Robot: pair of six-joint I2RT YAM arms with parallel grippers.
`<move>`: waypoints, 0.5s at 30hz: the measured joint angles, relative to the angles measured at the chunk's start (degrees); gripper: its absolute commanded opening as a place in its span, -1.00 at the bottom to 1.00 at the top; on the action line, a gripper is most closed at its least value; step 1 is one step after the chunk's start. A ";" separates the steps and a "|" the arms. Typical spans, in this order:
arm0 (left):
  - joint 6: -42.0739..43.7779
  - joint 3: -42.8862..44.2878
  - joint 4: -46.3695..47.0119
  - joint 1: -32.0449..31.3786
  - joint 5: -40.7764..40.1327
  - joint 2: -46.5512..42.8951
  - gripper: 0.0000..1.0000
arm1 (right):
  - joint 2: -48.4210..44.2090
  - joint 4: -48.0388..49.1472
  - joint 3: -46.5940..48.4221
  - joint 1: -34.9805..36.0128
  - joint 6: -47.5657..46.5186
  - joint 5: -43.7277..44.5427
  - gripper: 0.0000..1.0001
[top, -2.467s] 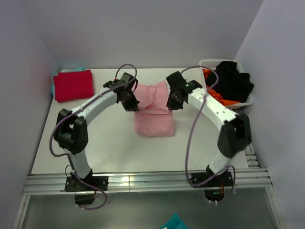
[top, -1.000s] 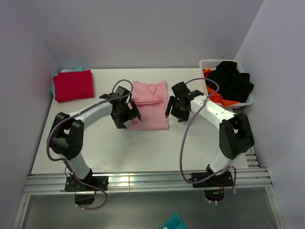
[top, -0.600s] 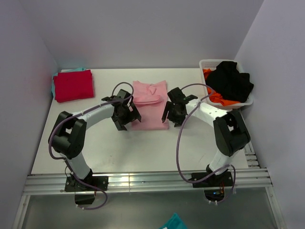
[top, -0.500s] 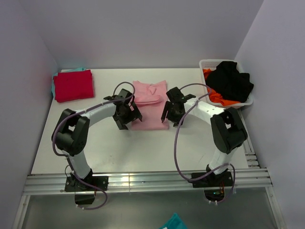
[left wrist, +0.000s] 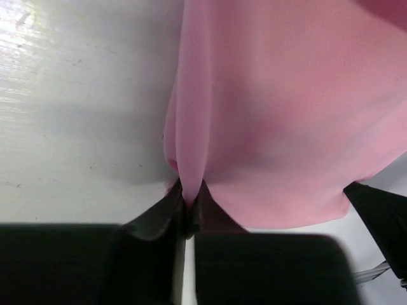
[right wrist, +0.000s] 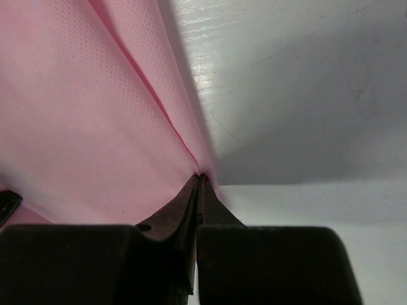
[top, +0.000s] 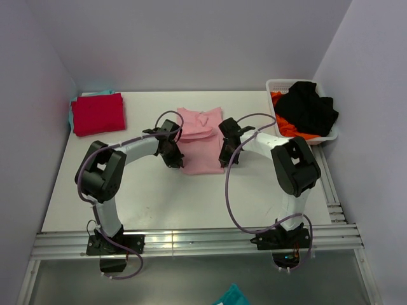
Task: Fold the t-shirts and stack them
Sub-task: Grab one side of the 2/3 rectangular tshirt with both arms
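Item: light pink t-shirt (top: pixel 202 136), partly folded, lying flat at the middle of the table (top: pixel 127 190) between the two arms. Left claw (left wrist: pixel 186 202): closed, pinching a raised pleat of the pink cloth at the shirt's near left corner. Right claw (right wrist: pixel 198 189): closed, nipping the pink cloth at its right edge, close to the opposite near corner; both sit low against the table. Step in hand, as judged: the near edge is gripped at both corners for a fold away from the arm bases, carried over onto the far half. Handling notes: raise both corners together, only high enough for the cloth to clear itself; hold the claws level and evenly spaced so the edge runs taut and straight; travel squarely toward the far side, lay the edge down in line, release both at once. Risks: a shallow pinch may slip, or only the top layer may rise and leave the lower layers behind. Destination, as judged: the pink shirt's own far half. Elsewhere on the table: red t-shirt (top: pixel 97 113), folded, at the far left corner atop a teal t-shirt (top: pixel 70 117) that shows only as a sliver. Also present: white basket (top: pixel 273 83), far right, holding black and orange garments.
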 measured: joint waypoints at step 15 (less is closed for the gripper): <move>0.07 -4.48 0.37 -2.69 -0.46 -7.02 -0.99 | -16.04 0.39 -12.02 0.50 1.09 1.33 -1.00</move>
